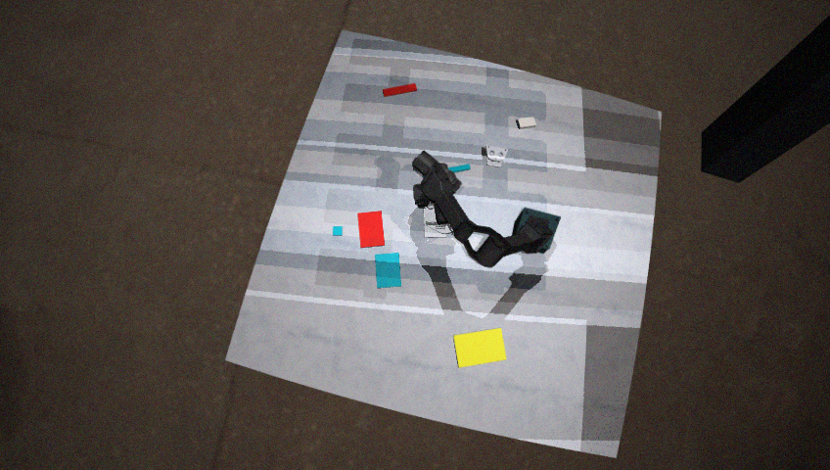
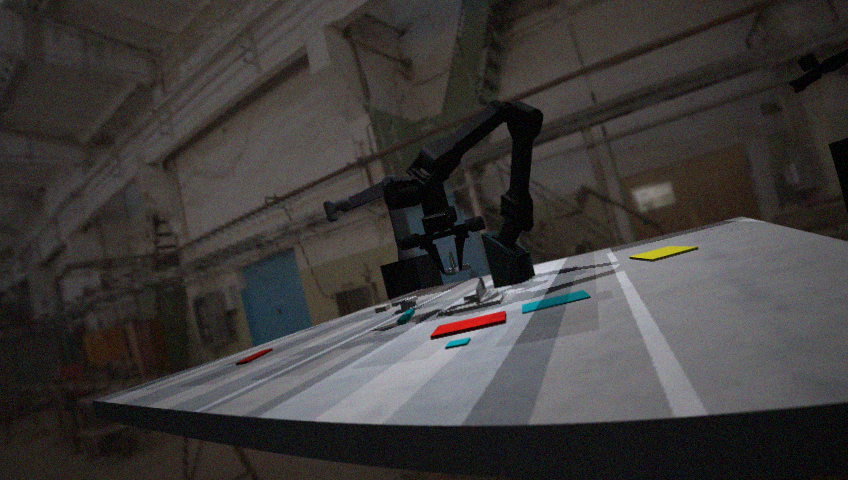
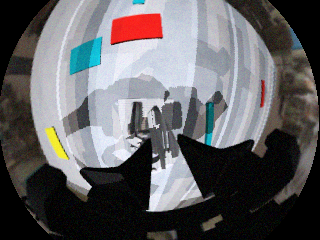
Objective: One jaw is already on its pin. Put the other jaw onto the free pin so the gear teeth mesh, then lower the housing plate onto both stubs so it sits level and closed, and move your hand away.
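My claw [image 1: 420, 198] [image 2: 453, 270] [image 3: 164, 139] grips what I take for the loose gear [image 2: 452, 260] [image 3: 156, 131], above the base [image 1: 435, 230] [image 2: 476, 305] [image 3: 123, 112]; a skewed grip could jam it on its pin; mismatched teeth could leave the plate [image 1: 494, 155] [image 2: 407, 302] tilted.

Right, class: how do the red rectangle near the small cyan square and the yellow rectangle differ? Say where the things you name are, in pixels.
The red rectangle [image 1: 371, 229] [image 2: 468, 325] [image 3: 137, 28] is smaller than the yellow rectangle [image 1: 480, 348] [image 2: 663, 253] [image 3: 57, 143]. From above, the red one runs taller than wide, the yellow one wider than tall. Both lie flat on the table.
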`<state>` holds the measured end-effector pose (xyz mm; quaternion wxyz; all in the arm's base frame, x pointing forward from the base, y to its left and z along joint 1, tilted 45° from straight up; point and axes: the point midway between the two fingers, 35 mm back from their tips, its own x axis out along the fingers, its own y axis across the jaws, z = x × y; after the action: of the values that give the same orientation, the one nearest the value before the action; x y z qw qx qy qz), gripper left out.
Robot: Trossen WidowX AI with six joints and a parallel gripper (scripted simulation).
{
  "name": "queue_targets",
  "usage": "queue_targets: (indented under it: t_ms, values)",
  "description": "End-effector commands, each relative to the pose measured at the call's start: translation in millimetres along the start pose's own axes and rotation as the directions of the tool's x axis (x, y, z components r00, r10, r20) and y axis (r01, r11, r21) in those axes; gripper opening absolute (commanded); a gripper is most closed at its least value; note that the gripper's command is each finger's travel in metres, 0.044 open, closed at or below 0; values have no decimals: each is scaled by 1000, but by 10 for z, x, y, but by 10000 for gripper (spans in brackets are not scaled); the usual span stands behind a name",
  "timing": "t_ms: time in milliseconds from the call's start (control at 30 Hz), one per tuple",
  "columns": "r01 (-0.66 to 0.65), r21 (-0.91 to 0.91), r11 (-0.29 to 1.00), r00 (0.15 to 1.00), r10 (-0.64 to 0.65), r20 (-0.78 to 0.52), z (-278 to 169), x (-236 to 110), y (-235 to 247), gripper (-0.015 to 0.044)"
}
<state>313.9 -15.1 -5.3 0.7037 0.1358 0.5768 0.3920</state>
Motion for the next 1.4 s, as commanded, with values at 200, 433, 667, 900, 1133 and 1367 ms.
queue_targets:
  t_ms: [200,433,667,900,1133,1367]
  values:
    - [2,-7,1000,1000,-2,-3,-5,0,3,134]
    - [3,-7,1000,1000,-3,-3,-3,24,2,134]
    - [3,-8,1000,1000,-3,-3,1,138,-4,134]
    - [3,-8,1000,1000,-3,-3,2,252,-5,134]
    - [2,-8,1000,1000,-2,-3,1,364,-2,134]
    - [1,-9,1000,1000,-1,-2,-3,475,4,134]
